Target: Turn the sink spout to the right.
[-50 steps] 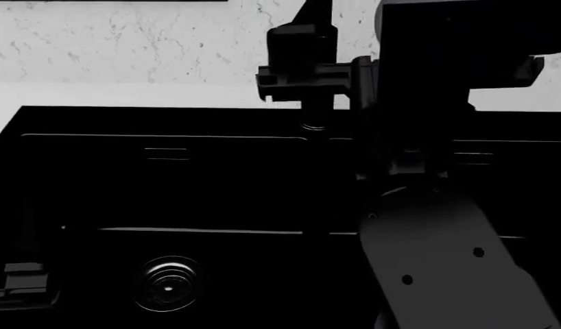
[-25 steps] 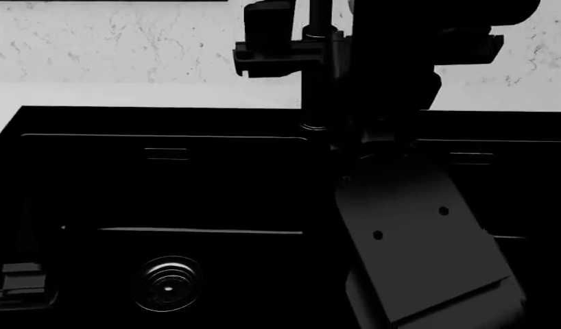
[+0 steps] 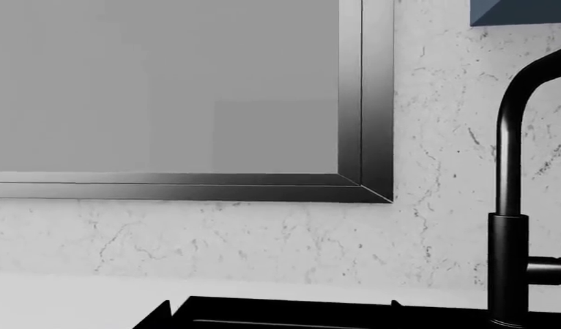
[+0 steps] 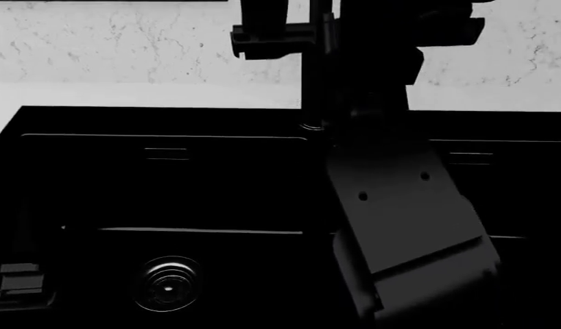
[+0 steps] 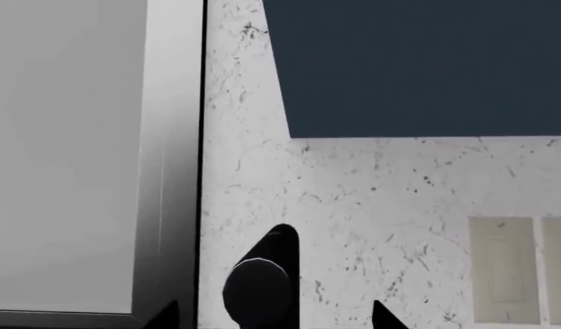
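Sink spout (image 4: pixel 315 75), a tall slim matte-black tube, stands at the upper middle of the head view, rising from the back edge of the wide black rectangular sink (image 4: pixel 171 185). The right gripper (image 4: pixel 304 31) is at the top of the frame, and the spout passes between its two dark fingers (image 4: pixel 258 34); whether they already press on the tube I cannot tell, because black lies on black there.

The risk, in my judgement, is slipping: if the fingers are only loosely around the round smooth tube, a sideways push may slide along it and not turn it. The short side stub (image 3: pixel 548 269) is near, and the arm could knock it.

The right wrist view shows what the head view hides: the rounded end of the spout (image 5: pixel 262 284) sits between two dark finger tips (image 5: pixel 383 317) at the lower edge, with visible gaps. The left wrist view shows the spout (image 3: pixel 509 226) from aside, with the grey framed window (image 3: pixel 171 89). The left gripper (image 4: pixel 20 281) is low at the left; its state is unclear.
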